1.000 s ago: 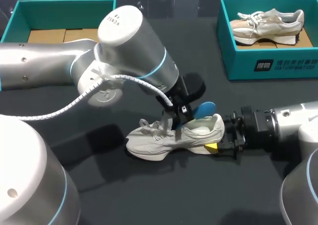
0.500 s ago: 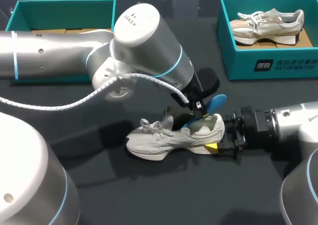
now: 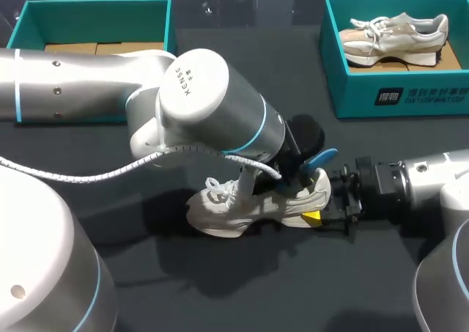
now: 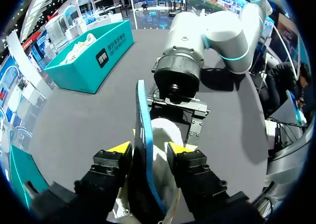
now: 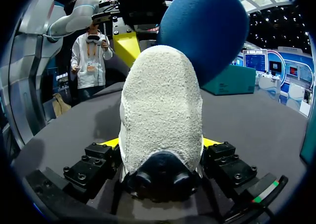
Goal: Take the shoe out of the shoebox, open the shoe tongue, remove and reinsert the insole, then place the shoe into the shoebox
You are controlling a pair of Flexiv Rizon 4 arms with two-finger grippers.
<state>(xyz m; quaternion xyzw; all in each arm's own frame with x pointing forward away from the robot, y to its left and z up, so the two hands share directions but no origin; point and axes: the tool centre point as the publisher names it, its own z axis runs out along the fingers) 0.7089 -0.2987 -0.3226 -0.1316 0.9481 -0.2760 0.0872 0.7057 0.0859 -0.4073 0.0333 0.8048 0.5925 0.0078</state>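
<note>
Head view: pale grey lace-up sneaker [image 3: 220,215] lies on its sole on the dark table [image 3: 220,288], well apart from the teal cardboard shoebox [image 3: 396,97]
Left wrist view: left gripper [image 4: 150,147] is part open around the blue foam insole [image 4: 142,135] edge-on; the insole's lower end sits in the sneaker's opening
Right wrist view: right gripper [image 5: 160,145] clamps the sneaker's heel from both sides; the insole rises above it

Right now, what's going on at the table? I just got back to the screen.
The right pincer grips the heel of the pale shoe, which rests on the table. The left pincer is part open around the blue insole on edge at the shoe's heel end, and part of it sticks out above the shoe. A second shoe lies in the teal box at the far right.
</note>
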